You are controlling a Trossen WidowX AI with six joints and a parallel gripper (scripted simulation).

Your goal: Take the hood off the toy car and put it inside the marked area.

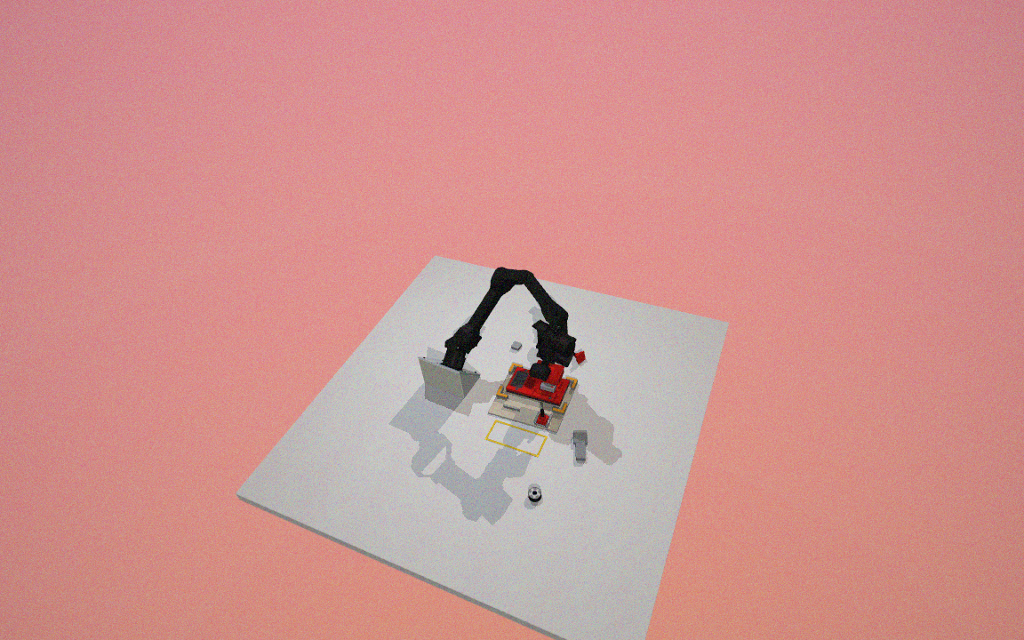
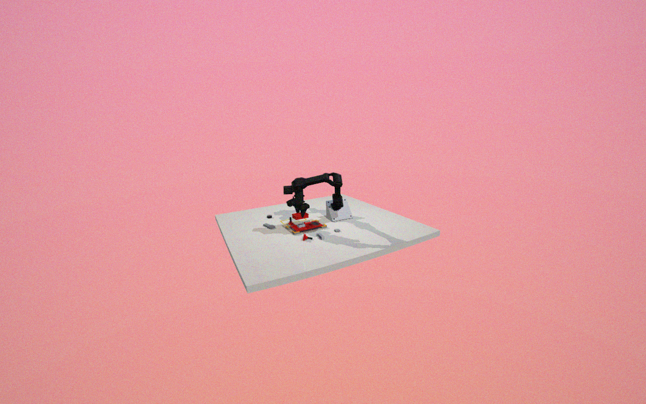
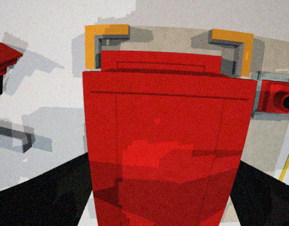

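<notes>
1. Top view: the gripper (image 1: 549,367) hangs over the toy car (image 1: 535,385); the yellow marked area (image 1: 516,437) lies at 6 o'clock from it, unoccupied.
2. Exterior view: the red hood (image 2: 298,216) sits raised above the car, probably lifted to clear the fixture.
3. Wrist view: black fingers clamp the hood's two sides, keeping it level for carrying.

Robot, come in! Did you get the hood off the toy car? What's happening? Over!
Gripper shut on red hood. Hood lifted above car. Yellow marked area not reached. Nothing seen blocking the way.
</notes>
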